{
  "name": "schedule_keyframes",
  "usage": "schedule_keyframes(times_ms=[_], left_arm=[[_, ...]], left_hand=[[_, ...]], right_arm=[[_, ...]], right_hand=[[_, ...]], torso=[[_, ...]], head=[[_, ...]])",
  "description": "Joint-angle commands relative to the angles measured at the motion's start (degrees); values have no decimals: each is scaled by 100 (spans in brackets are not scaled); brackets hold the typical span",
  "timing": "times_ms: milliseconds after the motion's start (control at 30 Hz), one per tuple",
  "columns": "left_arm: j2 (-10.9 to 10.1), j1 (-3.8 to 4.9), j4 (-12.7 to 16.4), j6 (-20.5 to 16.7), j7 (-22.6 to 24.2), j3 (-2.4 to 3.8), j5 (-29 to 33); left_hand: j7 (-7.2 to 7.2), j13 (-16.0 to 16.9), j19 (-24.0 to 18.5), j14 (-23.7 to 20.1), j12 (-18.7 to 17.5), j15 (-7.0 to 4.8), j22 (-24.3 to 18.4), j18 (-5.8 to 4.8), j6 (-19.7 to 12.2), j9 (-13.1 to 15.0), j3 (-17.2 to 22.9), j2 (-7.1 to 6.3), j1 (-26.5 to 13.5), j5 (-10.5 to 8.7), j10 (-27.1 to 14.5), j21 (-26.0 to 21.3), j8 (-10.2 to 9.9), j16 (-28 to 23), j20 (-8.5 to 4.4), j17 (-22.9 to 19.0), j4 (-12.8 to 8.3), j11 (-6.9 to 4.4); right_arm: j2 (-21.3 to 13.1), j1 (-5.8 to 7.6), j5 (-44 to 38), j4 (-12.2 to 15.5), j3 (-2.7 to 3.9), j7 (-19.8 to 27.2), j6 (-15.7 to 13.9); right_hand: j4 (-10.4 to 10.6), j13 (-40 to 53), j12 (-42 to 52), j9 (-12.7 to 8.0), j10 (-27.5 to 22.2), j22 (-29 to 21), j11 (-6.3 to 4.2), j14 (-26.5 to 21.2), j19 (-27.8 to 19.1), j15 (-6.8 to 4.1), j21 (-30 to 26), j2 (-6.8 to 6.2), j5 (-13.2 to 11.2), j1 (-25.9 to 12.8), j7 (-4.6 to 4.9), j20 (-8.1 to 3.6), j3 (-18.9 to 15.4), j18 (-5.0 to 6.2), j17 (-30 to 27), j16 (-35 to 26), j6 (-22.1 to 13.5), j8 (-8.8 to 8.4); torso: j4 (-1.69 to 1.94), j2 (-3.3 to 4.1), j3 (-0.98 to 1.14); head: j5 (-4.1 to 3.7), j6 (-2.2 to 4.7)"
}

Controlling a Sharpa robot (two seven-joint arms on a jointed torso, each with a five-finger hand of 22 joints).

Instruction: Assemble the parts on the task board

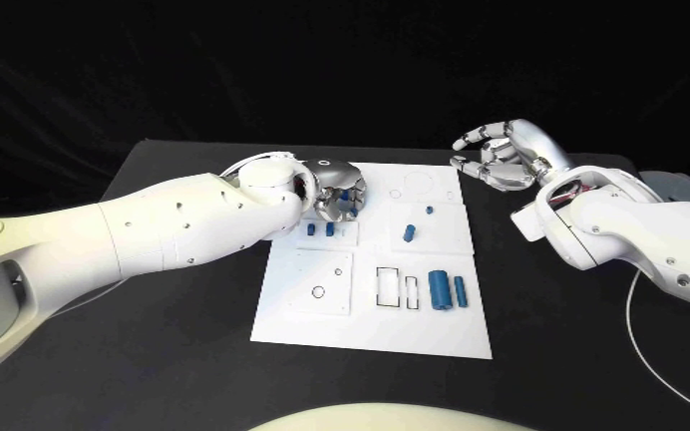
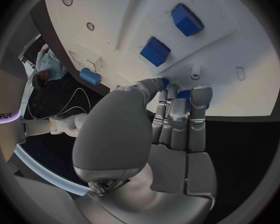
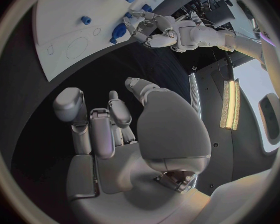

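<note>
In the head view, the flat white rectangular task board (image 1: 377,291) lay mid-counter (image 1: 172,351), small blue plastic parts (image 1: 449,291) on it; the silver left hand (image 1: 334,190) hovered over its far-left corner, the silver right hand (image 1: 501,157) off its far-right edge. The left wrist view showed fingers (image 2: 177,112) pinching a blue part (image 2: 185,94). The right wrist view showed that hand's fingers (image 3: 99,127) loosely spread, empty.

White task board (image 1: 377,303), blue parts (image 1: 439,290), black table (image 1: 159,361)
</note>
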Motion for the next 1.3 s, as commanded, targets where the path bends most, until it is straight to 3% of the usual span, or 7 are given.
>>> schedule_keyframes(times_ms=[33,733,1300], left_arm=[[27,-20,-12,51,-48,-8,-22],[142,-82,-176,181,-83,-9,13],[51,-159,-117,-261,44,-7,143]], left_hand=[[0,-12,42,51,-44,4,29,-74,60,-7,49,50,-7,-14,60,33,-38,38,8,7,-13,-4],[22,-144,224,320,-261,50,426,-138,229,-33,196,74,-98,-24,301,348,-168,225,45,190,-189,4],[101,-305,335,449,-701,93,650,-174,448,-29,405,93,-225,-15,718,529,-318,278,93,181,-374,62]], right_arm=[[2,-4,-23,9,0,47,63],[3,-4,-23,18,0,48,72],[-1,-4,-24,22,1,53,66]], right_hand=[[27,-3,-17,-7,-39,0,-9,173,-35,-49,-15,-15,26,-48,8,5,23,54,-11,-27,-44,29],[29,1,-12,-6,-35,-4,-10,174,-37,-49,-22,-12,27,-49,7,5,24,55,-7,-26,-40,34],[29,10,0,-5,-23,-4,-11,174,-36,-50,-25,-10,28,-50,5,4,27,55,-4,-28,-33,45]], torso=[[4,5,2],[-1,0,4],[0,-3,2]], head=[[-3,-6],[-15,-25],[-12,-6]])
